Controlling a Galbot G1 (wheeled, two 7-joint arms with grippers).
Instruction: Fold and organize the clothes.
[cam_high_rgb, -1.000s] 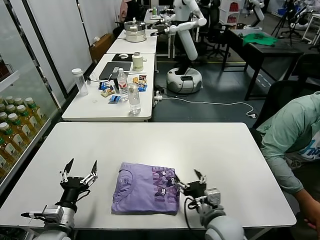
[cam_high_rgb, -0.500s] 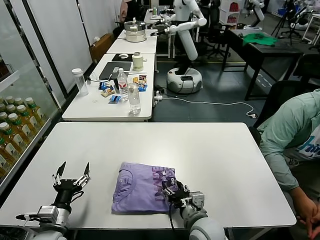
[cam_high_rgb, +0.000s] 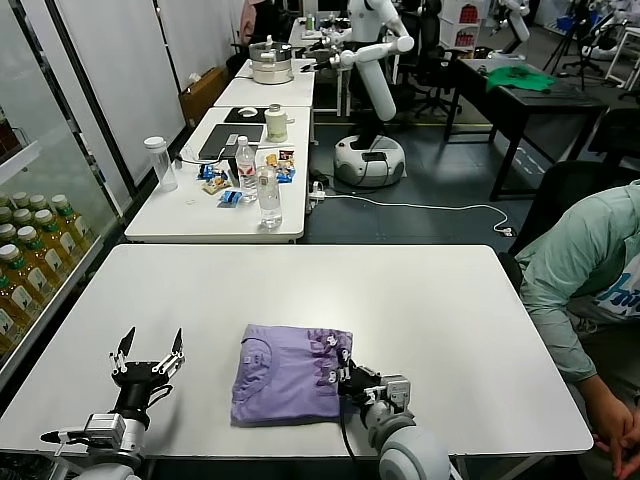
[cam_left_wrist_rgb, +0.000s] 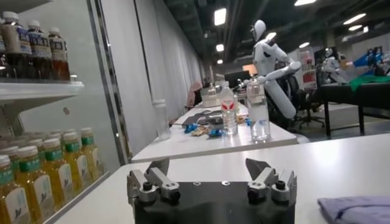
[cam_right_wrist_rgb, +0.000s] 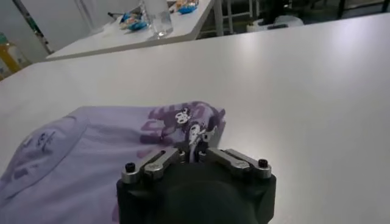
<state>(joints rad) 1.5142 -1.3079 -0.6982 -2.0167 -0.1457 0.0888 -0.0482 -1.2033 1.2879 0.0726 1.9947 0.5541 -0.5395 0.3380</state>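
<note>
Shirt's (cam_high_rgb: 292, 386) right edge pushed inward since earlier; right hand (cam_high_rgb: 344, 375) clamped on it; left hand (cam_high_rgb: 148, 354) spread, hovering.

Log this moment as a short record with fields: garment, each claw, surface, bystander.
garment: lavender T-shirt, folded into a rough rectangle, dark purple print toward the robot's right
right claw: shut on the T-shirt's right edge, pinching the printed part
left claw: open, off to the shirt's left, holding nothing
surface: white table
bystander: person in a green shirt at the table's right end
</note>
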